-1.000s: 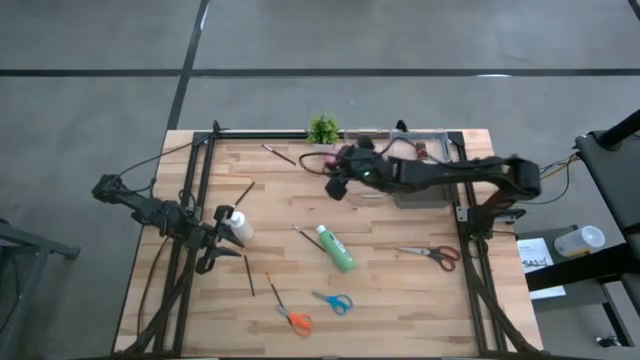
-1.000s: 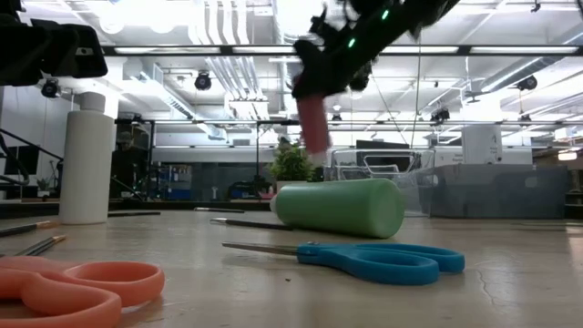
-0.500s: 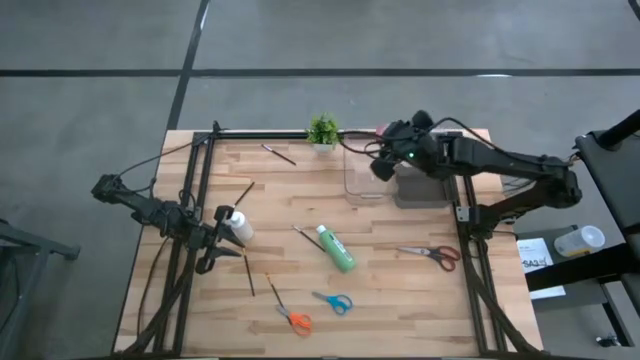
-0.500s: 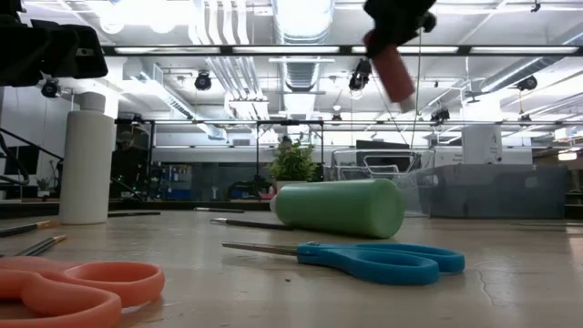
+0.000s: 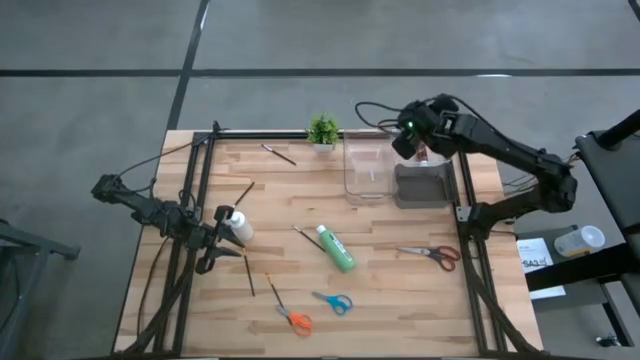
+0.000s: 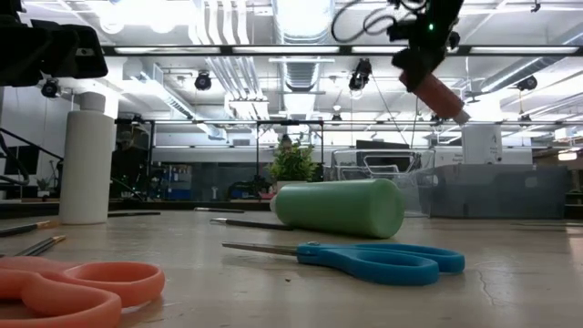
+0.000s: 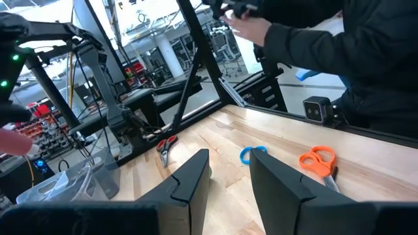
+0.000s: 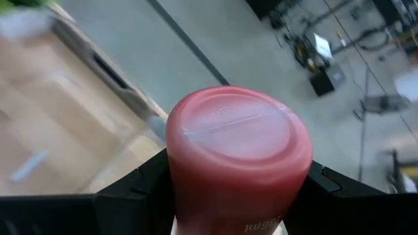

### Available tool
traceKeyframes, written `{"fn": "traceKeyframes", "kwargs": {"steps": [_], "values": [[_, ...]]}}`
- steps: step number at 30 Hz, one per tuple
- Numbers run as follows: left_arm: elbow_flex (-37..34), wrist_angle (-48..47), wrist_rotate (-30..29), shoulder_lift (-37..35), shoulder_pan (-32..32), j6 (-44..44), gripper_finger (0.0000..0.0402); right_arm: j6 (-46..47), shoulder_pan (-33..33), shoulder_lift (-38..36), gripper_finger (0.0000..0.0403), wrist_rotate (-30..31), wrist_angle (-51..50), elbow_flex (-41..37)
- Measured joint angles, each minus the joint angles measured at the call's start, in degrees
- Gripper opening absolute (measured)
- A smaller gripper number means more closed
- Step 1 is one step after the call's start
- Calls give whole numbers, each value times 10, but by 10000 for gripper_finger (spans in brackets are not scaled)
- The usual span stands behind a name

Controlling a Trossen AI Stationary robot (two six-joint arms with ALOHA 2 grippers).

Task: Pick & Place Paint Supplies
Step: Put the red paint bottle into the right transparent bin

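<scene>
Nearest in the low view we see orange scissors (image 6: 64,287) at lower left and blue scissors (image 6: 364,260) in front of the green bottle (image 6: 339,208) lying mid-frame, with the white bottle (image 6: 86,157) upright at left. Our left gripper (image 5: 215,243) waits beside that white bottle at the high view's left, fingers (image 7: 189,183) parted and empty. Farthest, at upper right, our right gripper (image 5: 412,137) pinches the pink-red bottle (image 6: 435,92) tilted in the air over the clear bins (image 5: 368,170).

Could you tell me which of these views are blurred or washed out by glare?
Right wrist view: the table edge behind the pink bottle is smeared. Low view: ceiling lights glare white, and the near orange scissors look soft. High view: evenly lit and sharp.
</scene>
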Motion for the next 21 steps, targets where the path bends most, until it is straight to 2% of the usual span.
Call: {"fn": "traceKeyframes", "kwargs": {"steps": [10, 21], "values": [[0, 0, 0, 0, 0, 0, 118, -50, -119, 79, 199, -90, 3, 0], [0, 0, 0, 0, 0, 0, 118, -66, -160, 160, 199, -96, 11, 0]]}}
